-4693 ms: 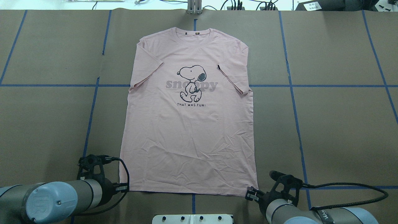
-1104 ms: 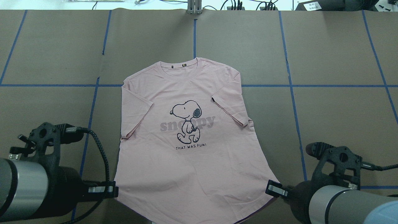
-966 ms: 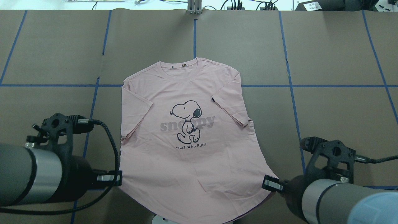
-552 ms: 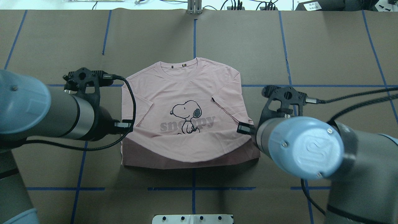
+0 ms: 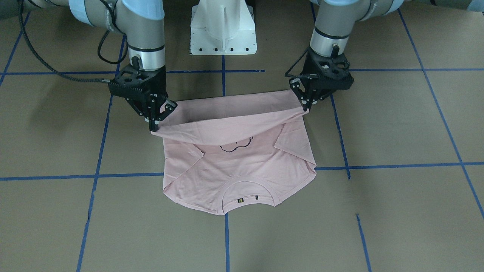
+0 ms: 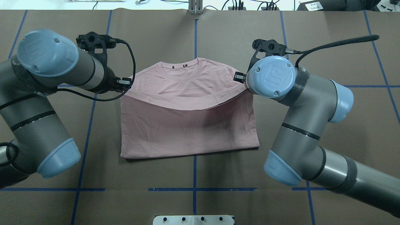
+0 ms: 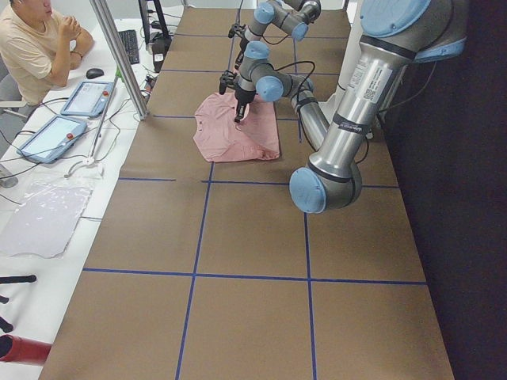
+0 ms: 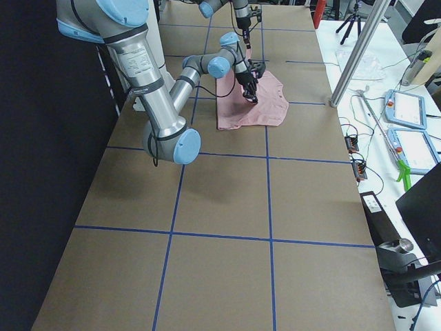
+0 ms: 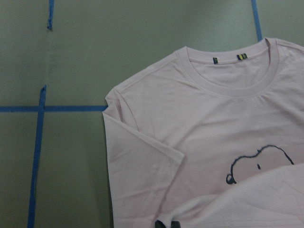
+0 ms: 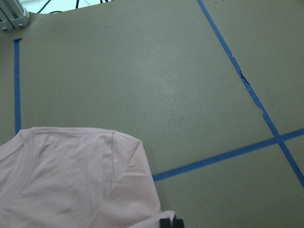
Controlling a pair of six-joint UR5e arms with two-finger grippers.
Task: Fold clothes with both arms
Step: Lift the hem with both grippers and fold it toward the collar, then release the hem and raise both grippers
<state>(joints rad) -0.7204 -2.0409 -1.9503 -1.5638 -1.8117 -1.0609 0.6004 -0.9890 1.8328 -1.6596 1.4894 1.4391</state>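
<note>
Exterior front-facing; brown taped table (image 5: 378, 219); left hand (image 5: 307, 107), right hand (image 5: 154, 126) grasping T-shirt (image 5: 242, 170) hem

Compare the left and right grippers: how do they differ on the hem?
The right gripper holds its hem corner nearer the collar than the left gripper holds its own, by the front view. The left gripper's wrist view shows the dog print; the right gripper's shows only plain shoulder and table. Both are shut on the shirt, holding the hem up.
</note>
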